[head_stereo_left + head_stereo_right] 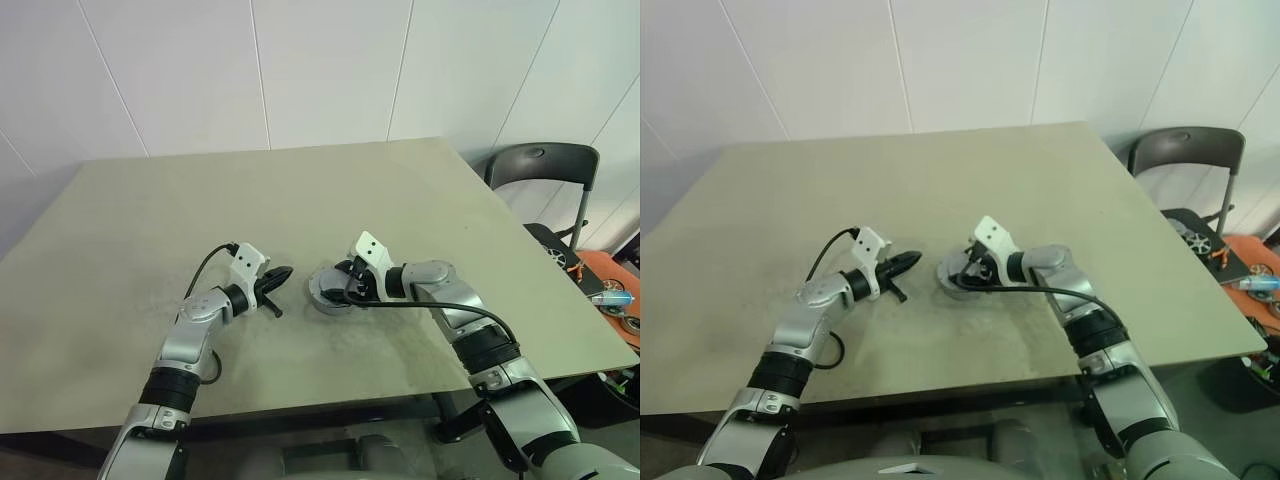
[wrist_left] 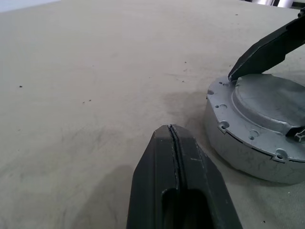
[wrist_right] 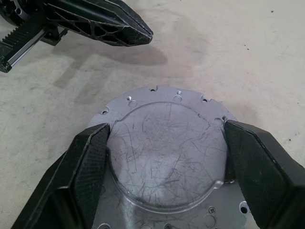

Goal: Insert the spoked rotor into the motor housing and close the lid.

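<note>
Lid (image 3: 167, 152): your right gripper (image 3: 164, 164) grasps its raised middle, one finger each side.
Left gripper (image 2: 174, 143): clenched, empty, just beside.
Risk: pull off-centre and you skew it.

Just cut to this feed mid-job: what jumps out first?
The round silver lid near the middle of the table, with the right gripper straddling its raised centre, one finger on each side. Just beside it, the left gripper hovers shut and empty, its tip aimed at the lid. Off the table's right edge stands a dark chair.
</note>
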{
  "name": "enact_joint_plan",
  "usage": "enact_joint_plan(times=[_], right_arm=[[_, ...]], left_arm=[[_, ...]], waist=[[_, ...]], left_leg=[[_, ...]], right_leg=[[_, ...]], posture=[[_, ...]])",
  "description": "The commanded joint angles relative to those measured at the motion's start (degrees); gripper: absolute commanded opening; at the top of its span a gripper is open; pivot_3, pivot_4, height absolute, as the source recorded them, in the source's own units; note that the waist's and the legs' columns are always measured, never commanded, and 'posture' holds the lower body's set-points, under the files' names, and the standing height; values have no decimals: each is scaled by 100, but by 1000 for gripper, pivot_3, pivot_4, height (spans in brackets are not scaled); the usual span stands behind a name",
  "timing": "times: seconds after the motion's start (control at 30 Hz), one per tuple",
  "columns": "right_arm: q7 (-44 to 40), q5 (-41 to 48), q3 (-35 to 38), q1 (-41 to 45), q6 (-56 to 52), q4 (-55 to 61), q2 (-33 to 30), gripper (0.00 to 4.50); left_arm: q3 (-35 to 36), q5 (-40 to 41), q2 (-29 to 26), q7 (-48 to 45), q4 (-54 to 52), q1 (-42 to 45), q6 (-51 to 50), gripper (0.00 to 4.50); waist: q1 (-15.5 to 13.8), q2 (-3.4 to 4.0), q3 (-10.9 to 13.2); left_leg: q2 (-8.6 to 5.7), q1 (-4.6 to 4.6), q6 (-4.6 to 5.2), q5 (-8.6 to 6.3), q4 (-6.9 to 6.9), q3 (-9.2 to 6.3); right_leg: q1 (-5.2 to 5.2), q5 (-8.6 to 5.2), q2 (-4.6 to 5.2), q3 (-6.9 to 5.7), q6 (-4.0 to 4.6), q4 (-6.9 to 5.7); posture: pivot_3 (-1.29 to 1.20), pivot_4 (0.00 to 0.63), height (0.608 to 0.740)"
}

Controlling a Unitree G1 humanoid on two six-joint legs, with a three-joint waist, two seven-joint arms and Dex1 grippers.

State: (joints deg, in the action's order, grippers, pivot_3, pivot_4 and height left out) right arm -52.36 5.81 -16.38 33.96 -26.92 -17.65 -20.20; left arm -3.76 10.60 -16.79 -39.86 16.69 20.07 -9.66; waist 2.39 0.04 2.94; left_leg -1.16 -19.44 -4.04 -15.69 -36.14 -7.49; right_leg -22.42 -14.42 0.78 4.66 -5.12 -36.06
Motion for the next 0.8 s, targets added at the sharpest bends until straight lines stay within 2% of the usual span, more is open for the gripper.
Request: enact_joint_plan(times=[0.03, 0.7, 0.8], right_arm=[[-196, -221, -285, -201, -106, -147, -199, 3461], [-493, -428, -600, -313, -214, -283, -541, 3461], [-319, -466, -528, -275, -117, -395, -512, 3461]], left_arm=[[26, 1, -40, -6, -212, 63, 48, 0], [26, -18, -45, -33, -120, 152, 85, 0], [22, -19, -40, -35, -115, 157, 92, 0]], waist=[[-2, 0, 0], [-69, -17, -18], [-100, -23, -25]], left_leg=[[0, 0, 0, 0, 0, 0], [-5, 2, -1, -1, 1, 0], [-6, 6, -1, -1, -1, 0]], right_leg=[[0, 0, 0, 0, 0, 0], [10, -5, 7, -2, -4, 8], [14, -11, 7, -2, 6, 8]], posture=[[0, 0, 740], [0, 0, 740], [0, 0, 740]])
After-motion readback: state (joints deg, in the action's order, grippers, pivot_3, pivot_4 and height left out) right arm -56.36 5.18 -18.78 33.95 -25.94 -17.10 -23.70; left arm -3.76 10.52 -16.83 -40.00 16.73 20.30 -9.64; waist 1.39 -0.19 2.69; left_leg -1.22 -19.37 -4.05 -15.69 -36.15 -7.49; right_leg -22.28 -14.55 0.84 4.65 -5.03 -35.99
